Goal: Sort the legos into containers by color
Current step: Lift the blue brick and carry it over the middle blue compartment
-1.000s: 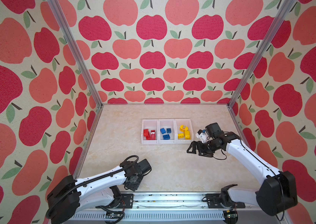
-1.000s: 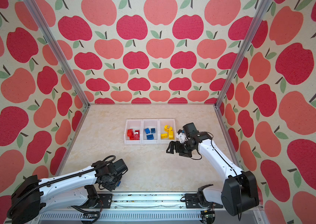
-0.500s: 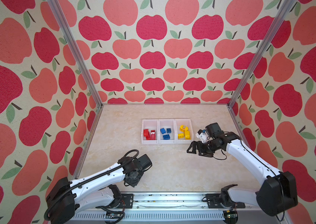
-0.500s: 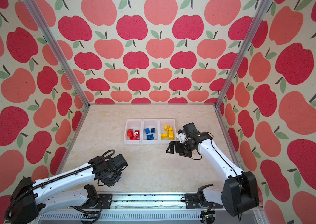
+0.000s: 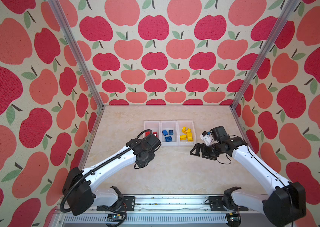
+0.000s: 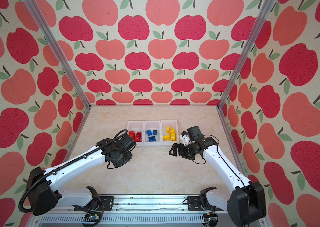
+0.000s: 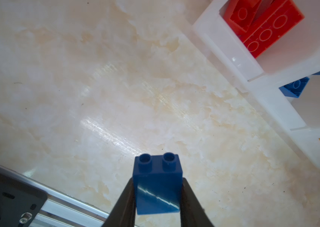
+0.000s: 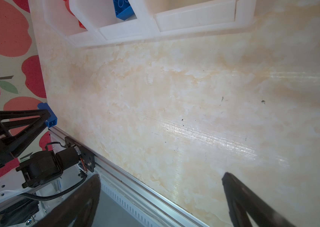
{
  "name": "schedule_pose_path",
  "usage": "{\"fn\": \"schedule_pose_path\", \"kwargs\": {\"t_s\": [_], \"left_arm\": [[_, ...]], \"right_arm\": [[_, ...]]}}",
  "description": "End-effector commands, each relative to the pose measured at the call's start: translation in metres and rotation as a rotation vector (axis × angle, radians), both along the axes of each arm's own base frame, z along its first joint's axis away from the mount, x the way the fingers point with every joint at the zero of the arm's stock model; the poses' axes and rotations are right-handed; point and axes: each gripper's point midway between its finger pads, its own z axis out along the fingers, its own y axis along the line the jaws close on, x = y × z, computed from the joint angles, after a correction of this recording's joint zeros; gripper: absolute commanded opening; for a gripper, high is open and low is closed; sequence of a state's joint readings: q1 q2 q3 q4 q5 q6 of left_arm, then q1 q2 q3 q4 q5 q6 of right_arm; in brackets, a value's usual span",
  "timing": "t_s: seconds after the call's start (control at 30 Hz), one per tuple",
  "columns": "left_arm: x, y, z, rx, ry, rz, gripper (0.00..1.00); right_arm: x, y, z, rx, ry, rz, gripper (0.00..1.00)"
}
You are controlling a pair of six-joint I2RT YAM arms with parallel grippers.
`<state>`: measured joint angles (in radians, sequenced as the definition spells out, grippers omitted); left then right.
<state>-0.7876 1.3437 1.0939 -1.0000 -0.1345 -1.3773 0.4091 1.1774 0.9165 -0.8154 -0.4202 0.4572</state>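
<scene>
The left gripper (image 7: 157, 194) has travelled from the lower left up to mid-frame, just before the white bins (image 5: 168, 145), clamped on a blue two-stud brick (image 7: 156, 171). The right gripper (image 5: 195, 151), jaws wide apart and empty, hovers right of centre. The bins hold red bricks (image 6: 137, 136), blue bricks (image 6: 151, 138) and yellow bricks (image 6: 172, 136), one colour each.

You've got a cream marbled tabletop (image 5: 174, 176) in front of you, glossy, catching streaks of light, with small dark flecks showing in both wrist views. Apple-print walls (image 5: 153, 59) close it in on 3 sides. 2 metal posts (image 5: 76, 57) run up the back corners. A slotted metal rail (image 5: 155, 203) lines the near edge.
</scene>
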Motion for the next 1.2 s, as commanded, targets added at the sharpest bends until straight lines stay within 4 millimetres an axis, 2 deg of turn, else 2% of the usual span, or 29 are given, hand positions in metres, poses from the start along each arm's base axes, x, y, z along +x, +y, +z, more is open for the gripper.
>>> {"fn": "schedule_pose_path", "kwargs": {"t_s": [0.0, 0.3, 0.63, 0.83, 1.0, 1.17], "left_arm": [[0.025, -0.011, 0.014, 0.033, -0.051, -0.169, 0.2], [0.083, -0.066, 0.037, 0.028, -0.115, -0.392, 0.2], [0.136, -0.128, 0.026, -0.013, -0.135, -0.571, 0.19], [0.163, -0.148, 0.004, -0.015, -0.114, -0.611, 0.19], [0.181, -0.15, -0.019, 0.016, -0.085, -0.612, 0.18], [0.193, -0.148, -0.033, 0.03, -0.072, -0.617, 0.18]], "right_arm": [[-0.001, -0.006, 0.001, 0.001, -0.011, -0.041, 0.99], [-0.006, -0.01, 0.004, 0.005, -0.035, -0.066, 0.99], [-0.006, -0.013, 0.006, 0.011, -0.064, -0.087, 0.99], [-0.007, -0.014, 0.006, 0.01, -0.07, -0.087, 0.99], [-0.006, -0.013, 0.006, 0.013, -0.07, -0.088, 0.99], [-0.006, -0.012, 0.006, 0.014, -0.067, -0.085, 0.99]]}}
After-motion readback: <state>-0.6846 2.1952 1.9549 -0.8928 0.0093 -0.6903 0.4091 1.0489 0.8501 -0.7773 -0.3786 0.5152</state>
